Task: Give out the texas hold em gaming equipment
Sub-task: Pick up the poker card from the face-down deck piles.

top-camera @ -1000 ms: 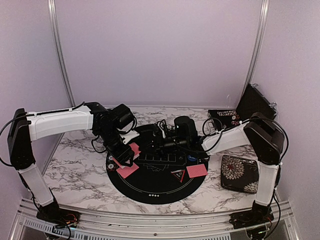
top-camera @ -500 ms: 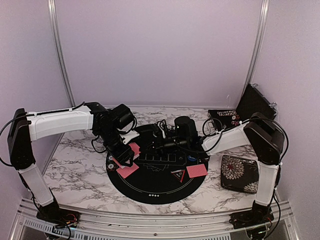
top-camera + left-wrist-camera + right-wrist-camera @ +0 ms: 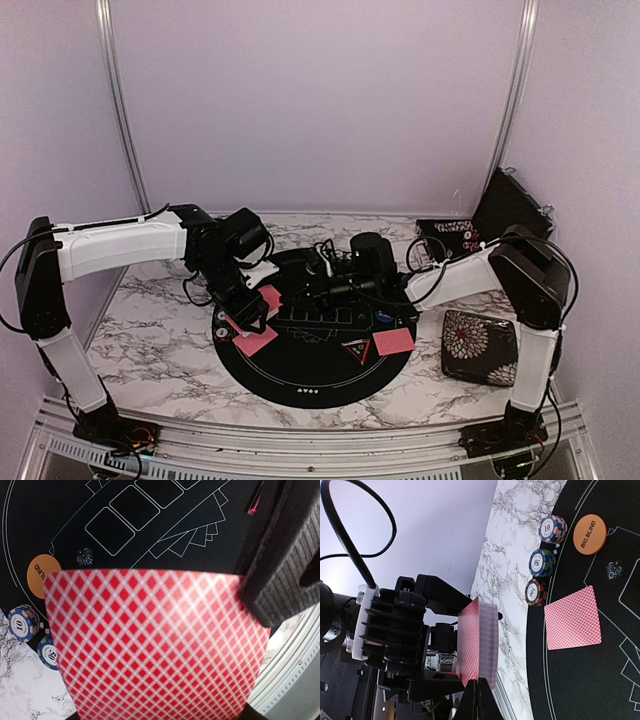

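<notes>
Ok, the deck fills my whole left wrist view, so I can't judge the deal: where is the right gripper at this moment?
Observer: The right gripper sits at the lower edge of the deck, jaws shut. I can't tell whether it pinches a card.
Operator: Any cards down on the mat?
Observer: Yes, two face-down cards lie flat on it.
Operator: I see only a 10 stack and a 50 stack.
Observer: There is also a 100 stack, next in line after the 50, beside one of those cards.
</notes>
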`<state>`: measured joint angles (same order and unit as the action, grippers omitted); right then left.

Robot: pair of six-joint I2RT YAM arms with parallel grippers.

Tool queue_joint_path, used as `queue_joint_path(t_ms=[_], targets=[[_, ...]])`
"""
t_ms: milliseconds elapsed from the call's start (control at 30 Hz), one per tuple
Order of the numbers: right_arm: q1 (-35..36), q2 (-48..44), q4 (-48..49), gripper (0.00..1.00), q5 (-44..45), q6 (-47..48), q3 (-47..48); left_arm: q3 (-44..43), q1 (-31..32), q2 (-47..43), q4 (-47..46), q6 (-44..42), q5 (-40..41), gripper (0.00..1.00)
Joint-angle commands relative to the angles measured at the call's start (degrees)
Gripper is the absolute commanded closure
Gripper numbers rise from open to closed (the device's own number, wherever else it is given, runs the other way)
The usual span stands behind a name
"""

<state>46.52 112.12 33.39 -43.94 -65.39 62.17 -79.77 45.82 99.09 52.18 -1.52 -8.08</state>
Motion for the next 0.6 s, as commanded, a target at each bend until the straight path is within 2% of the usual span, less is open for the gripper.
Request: queue_joint_path(t_ms=[0,567], targets=[[-0.98,-2.50,0.19,1.00,-0.09,-0.67,-0.56,-1.44,-0.06,0.15,0.73,-0.43,-0.45,0.45],[-3.57,-5.72,2.21,1.00,-0.61,-2.59,-3.72,-1.48,-0.03,0.15,0.72,-0.58,-0.41,0.45]])
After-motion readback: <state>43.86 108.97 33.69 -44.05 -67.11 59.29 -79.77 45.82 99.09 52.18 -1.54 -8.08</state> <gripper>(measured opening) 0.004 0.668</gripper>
